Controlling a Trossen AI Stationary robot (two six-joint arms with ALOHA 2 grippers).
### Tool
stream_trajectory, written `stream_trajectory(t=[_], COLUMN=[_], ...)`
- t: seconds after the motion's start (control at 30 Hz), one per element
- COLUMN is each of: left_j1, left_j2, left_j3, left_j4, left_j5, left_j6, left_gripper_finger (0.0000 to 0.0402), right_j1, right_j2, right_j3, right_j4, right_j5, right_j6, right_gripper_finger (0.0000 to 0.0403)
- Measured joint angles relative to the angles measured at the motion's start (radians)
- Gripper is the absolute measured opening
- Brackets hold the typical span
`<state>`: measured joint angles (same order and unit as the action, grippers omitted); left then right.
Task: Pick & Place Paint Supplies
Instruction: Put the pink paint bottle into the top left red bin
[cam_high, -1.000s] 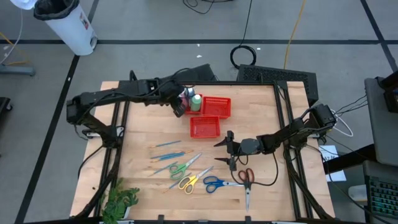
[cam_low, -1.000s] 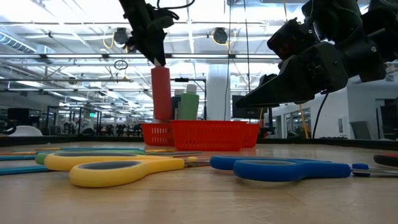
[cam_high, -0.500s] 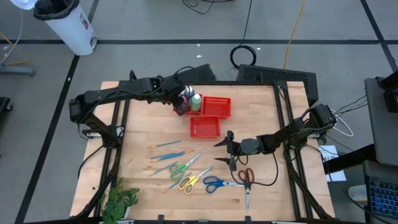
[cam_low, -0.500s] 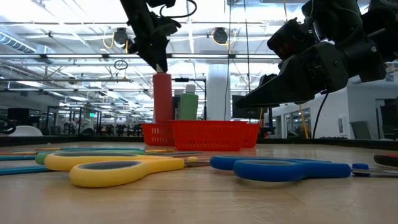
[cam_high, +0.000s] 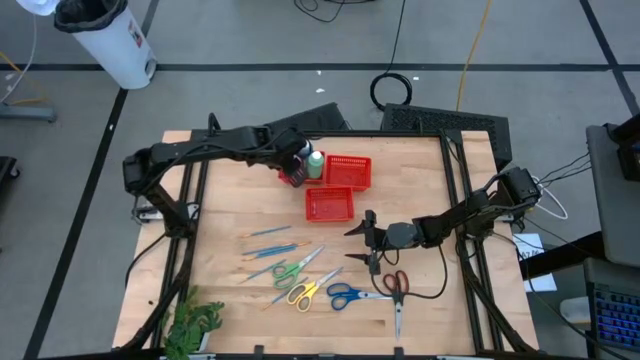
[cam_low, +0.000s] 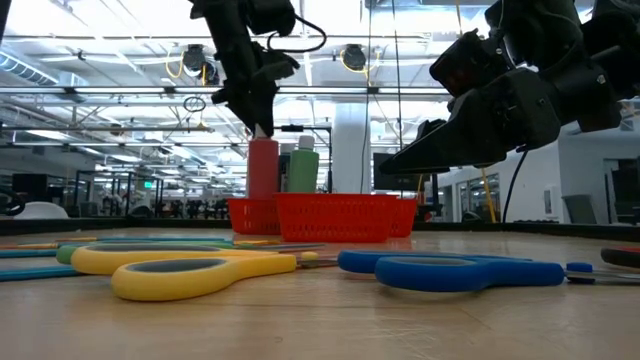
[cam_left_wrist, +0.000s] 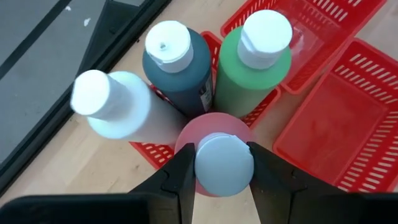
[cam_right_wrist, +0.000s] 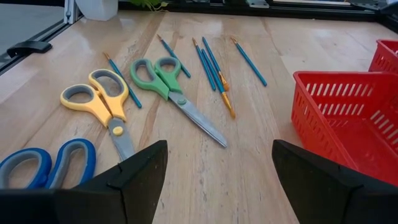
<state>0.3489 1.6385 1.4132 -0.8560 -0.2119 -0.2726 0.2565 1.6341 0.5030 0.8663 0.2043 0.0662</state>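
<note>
From above, the left gripper (cam_high: 293, 168) reaches across the far part of the pale wooden table (cam_high: 230, 210) to a small red mesh basket (cam_high: 296, 178) at the left end of the basket group, its fingers closed on the white cap of a pink plastic paint bottle (cam_high: 291, 172) that stands among other bottles beside a green plastic bottle with a white cap (cam_high: 315, 165); the bottles are gathered there, it seems, because that basket is their collecting place. The right gripper (cam_high: 366, 240) hovers mid-table with its jaws spread wide and empty, near the red-handled scissors (cam_high: 396, 290) and the blue-handled scissors (cam_high: 345, 294), probably waiting its turn. At table height, the pink bottle (cam_low: 263, 168) stands upright in the basket, pinched from above at its top, with the green bottle (cam_low: 303, 170) just beside it; whether its base rests on the basket floor cannot be told. Through the left wrist camera, the two dark fingers (cam_left_wrist: 180, 173) clamp the pink bottle's cap (cam_left_wrist: 224, 165) from either side, held so the bottle hangs straight; a dark grey-blue bottle (cam_left_wrist: 176, 68) and a white bottle (cam_left_wrist: 124, 112) crowd against it. Past the right arm's open fingers, yellow-handled scissors (cam_right_wrist: 99, 96), green-handled scissors (cam_right_wrist: 158, 74) and thin blue and orange brushes (cam_right_wrist: 214, 71) lie on the wood, not yet collected.
</note>
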Motion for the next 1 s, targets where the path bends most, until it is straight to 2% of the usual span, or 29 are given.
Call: stream_trajectory(t=[0.27,0.47,0.6,1.0], left_j1=[0.001,0.002,0.002,0.002], left_j2=[0.034,0.036,0.036,0.021], left_j3=[0.001,0.001,0.001,0.000], left_j4=[0.002,-0.009,-0.008,-0.002], left_j5=[0.003,-0.003,-0.006,-0.009], left_j6=[0.002,0.009,0.009,0.142], left_gripper_finger=[0.0123,0.0179,0.0201,0.0208], right_j1=[0.000,0.000,0.000,0.000], right_j2=[0.000,0.000,0.000,0.000], right_j3=[0.000,0.000,0.000,0.000], right_j4=[-0.002,-0.003,-0.003,-0.003], right_j5=[0.000,0.000,0.000,0.000], right_j6=[0.000,0.000,0.000,0.000], right_gripper_finger=[0.0281,0.0281,0.0281,0.0281])
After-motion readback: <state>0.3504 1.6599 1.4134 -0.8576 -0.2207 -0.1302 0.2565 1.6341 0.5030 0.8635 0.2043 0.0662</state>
